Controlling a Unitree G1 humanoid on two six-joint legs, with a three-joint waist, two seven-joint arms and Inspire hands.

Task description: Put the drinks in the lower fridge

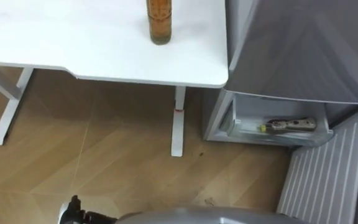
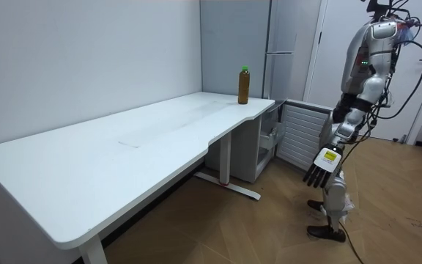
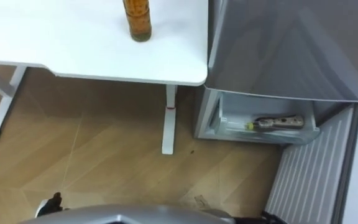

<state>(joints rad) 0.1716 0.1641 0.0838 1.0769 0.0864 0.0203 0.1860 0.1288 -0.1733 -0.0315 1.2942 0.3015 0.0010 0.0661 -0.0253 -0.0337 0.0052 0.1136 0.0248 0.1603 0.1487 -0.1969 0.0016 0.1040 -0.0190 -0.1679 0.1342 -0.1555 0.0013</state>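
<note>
Two drinks logged: one stowed, one not.

Left: white table [image 1: 55, 50] runs across the upper frame of the eye views.

Top centre: amber bottle [image 1: 159, 22] stands upright near the table's right-hand corner, base down and long axis vertical. The room view shows its green cap pointing up. Judged the next drink to fetch.

Right: grey fridge [image 1: 303, 50] sits just beside the table's edge; whether they touch cannot be told. Its lower compartment [image 1: 219, 118] is open, probably so it can take that drink.

Inside it, second bottle [image 1: 289, 125] lies on its side, likely so it fits the shallow space. Its long axis runs across the frame with a slight tilt, pale cap toward the left.

Far right: ribbed lower door [image 1: 325, 180] stands open.

Room view, right of centre: left hand [image 2: 319, 174] hangs by the robot's thigh, fingers straight and slightly spread, holding nothing. It is well apart from both bottles. The robot stands on the floor facing the fridge, judged too far off to reach.
</note>
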